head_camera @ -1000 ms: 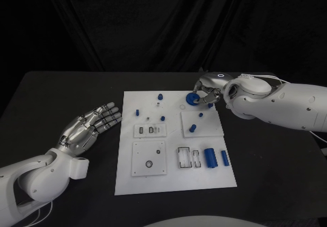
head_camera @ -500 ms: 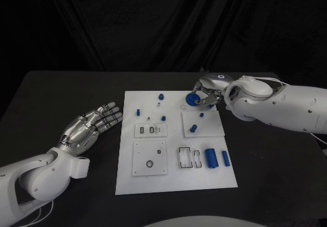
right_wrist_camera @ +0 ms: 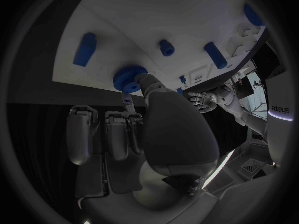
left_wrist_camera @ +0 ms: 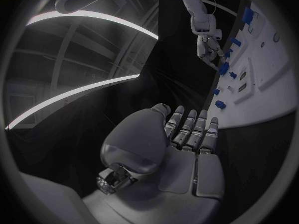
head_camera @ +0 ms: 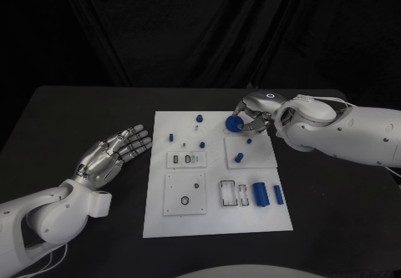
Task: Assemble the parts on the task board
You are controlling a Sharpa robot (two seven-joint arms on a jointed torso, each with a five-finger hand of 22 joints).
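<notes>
The white task board lies in the middle of the black table. My right hand hovers over the board's far right part and pinches a blue gear between thumb and a finger; the right wrist view shows the same gear just above the board. My left hand hovers open above the table left of the board, fingers spread, holding nothing. Small blue pegs stand on the board. Two blue cylinders lie near its right edge.
Raised white blocks with slots and holes sit on the board's near half. A blue peg stands on the right block below my right hand. Bare black table surrounds the board on all sides.
The camera has shifted a little. My right hand keeps hold of the blue gear and has edged slightly left over the board. The left hand has not moved.
</notes>
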